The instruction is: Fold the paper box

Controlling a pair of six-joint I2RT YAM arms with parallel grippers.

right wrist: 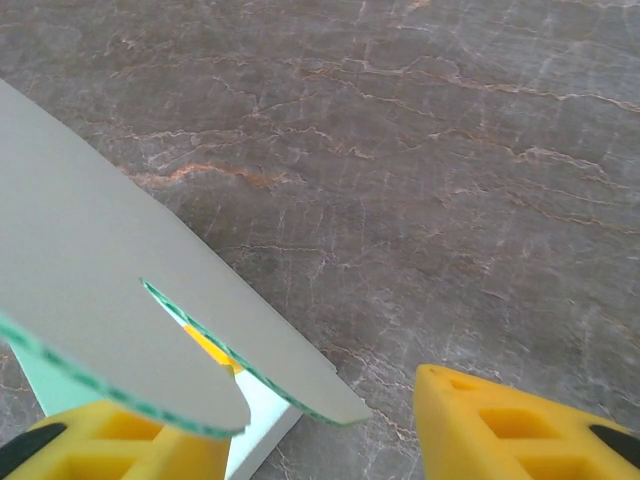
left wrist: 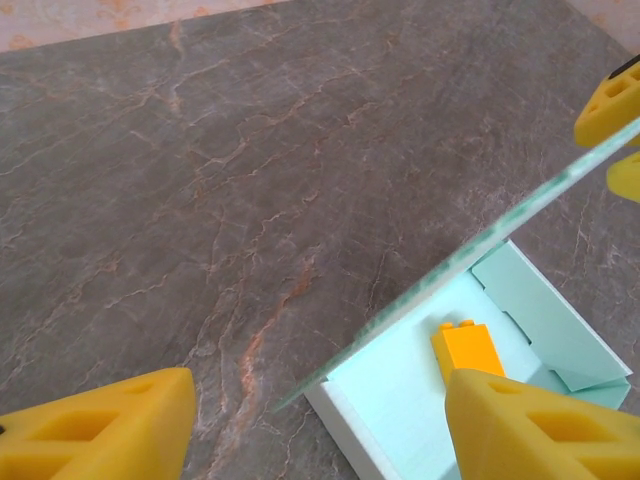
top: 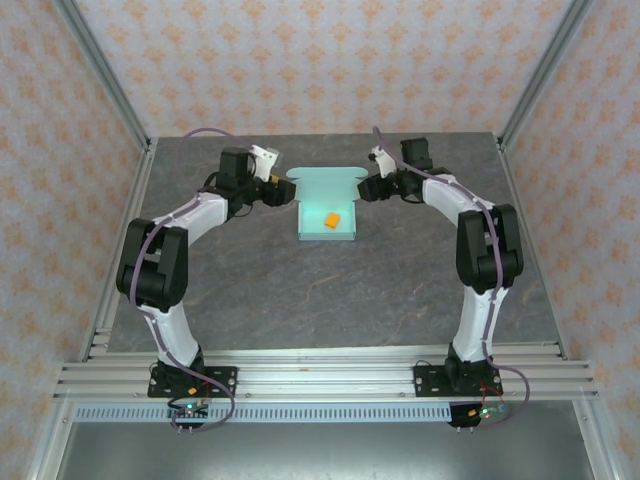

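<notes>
Top external, left tool (top: 282, 191) spread, right tool (top: 365, 187) spread, paper box (top: 315, 206) between.

The worktop (top: 400, 290) looks like dark grey stone or a stone-look laminate, veined with rust and white, smooth with a dull sheen. The paper box (top: 320, 195) is thin card, mint-green and matt on its inner faces. Its flap, seen from the right wrist, has a plain greyish, uncoated-looking back. The orange block (top: 331, 219) is moulded plastic, smooth and slightly glossy. The left hand (left wrist: 318, 430) and right hand (right wrist: 320, 440) carry fingers (left wrist: 110, 425) of yellow plastic, matt and faintly grainy. The arms (top: 165, 265) wear smooth white and black shells, plastic by the look. The frame rails (top: 320, 378) are bare silvery metal, ribbed. The walls (top: 320, 60) have a matt, printed, paper-like covering.
</notes>
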